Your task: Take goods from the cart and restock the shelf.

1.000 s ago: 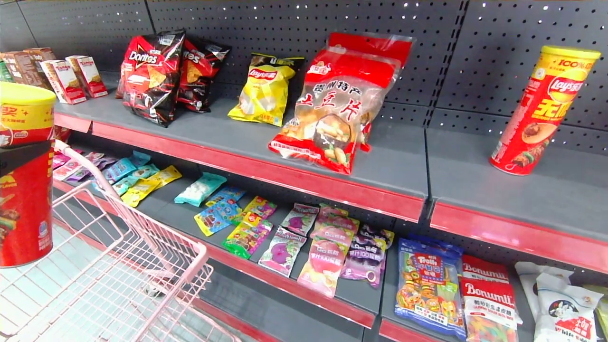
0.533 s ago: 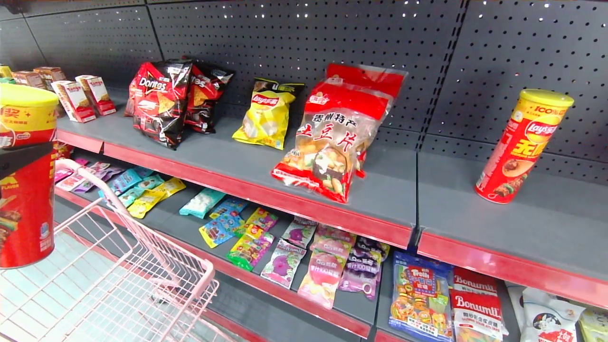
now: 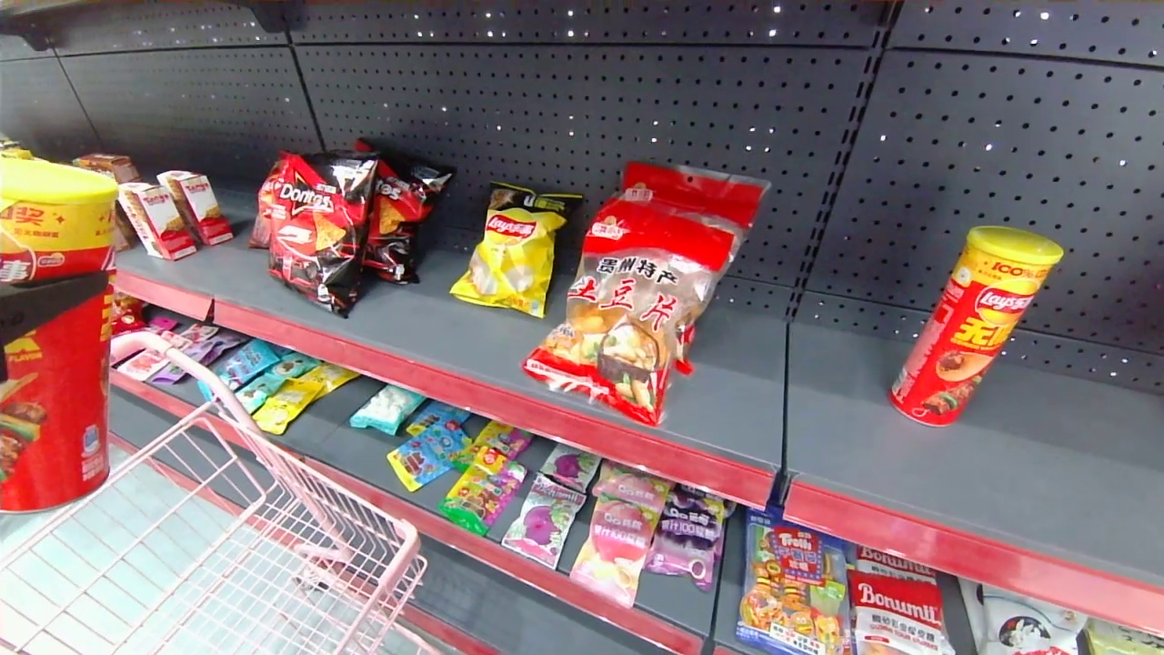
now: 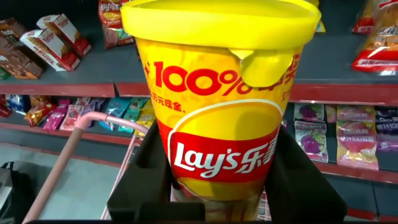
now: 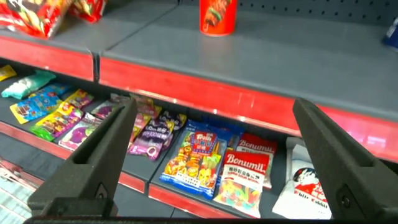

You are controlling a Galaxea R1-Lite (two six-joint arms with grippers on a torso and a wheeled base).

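My left gripper point(image 4: 224, 186) is shut on a red chip can with a yellow lid point(image 4: 221, 112), held upright between its black fingers point(image 4: 146, 174). In the head view that can point(image 3: 50, 337) hangs at the far left, above the pink cart point(image 3: 236, 555) and in front of the shelf's left end. A matching chip can point(image 3: 973, 326) stands upright on the right section of the upper grey shelf point(image 3: 1046, 473). My right gripper point(image 5: 214, 174) is open and holds nothing, in front of the lower shelf and below the standing can point(image 5: 217, 15).
Black chip bags point(image 3: 318, 227), a yellow chip bag point(image 3: 514, 264), a large red snack bag point(image 3: 641, 291) and small boxes point(image 3: 173, 209) occupy the upper shelf's left section. Candy packets point(image 3: 473, 473) lie on the lower shelf. Bare shelf surrounds the standing can.
The whole head view has shifted: shelf and goods sit lower in the picture, so the camera has moved. The held can keeps its place at the picture's left edge.
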